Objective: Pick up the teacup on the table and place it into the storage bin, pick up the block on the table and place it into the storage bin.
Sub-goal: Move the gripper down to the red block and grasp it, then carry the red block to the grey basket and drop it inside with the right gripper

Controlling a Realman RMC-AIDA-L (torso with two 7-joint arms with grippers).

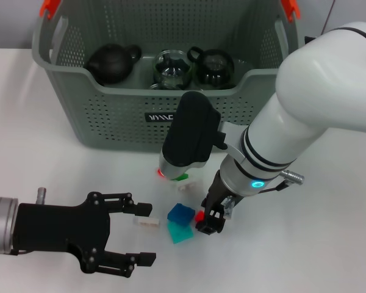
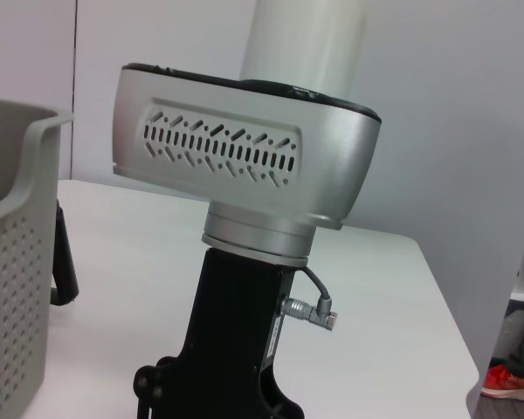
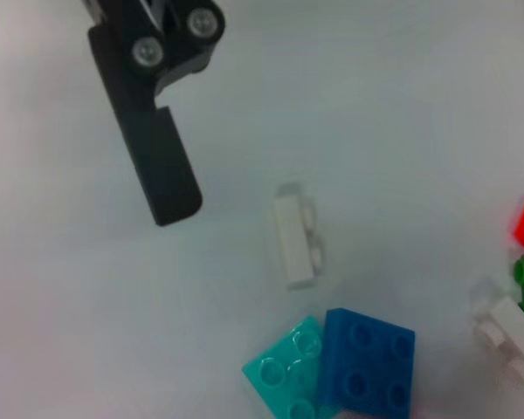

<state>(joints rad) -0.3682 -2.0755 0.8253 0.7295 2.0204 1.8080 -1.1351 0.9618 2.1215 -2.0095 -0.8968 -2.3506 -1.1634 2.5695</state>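
Two studded blocks, blue (image 3: pixel 367 360) and teal (image 3: pixel 286 373), head view blurs studs

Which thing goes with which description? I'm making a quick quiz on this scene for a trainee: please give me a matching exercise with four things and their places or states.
Things:
1. dark teapot
2. blue block
3. left tool
4. right tool

Descriptions:
A. low over the table, right beside the blocks
B. inside the storage bin
C. open, over the table, left of the blocks
D. on the table, touching a teal block

Pairs: 1-B, 2-D, 3-C, 4-A
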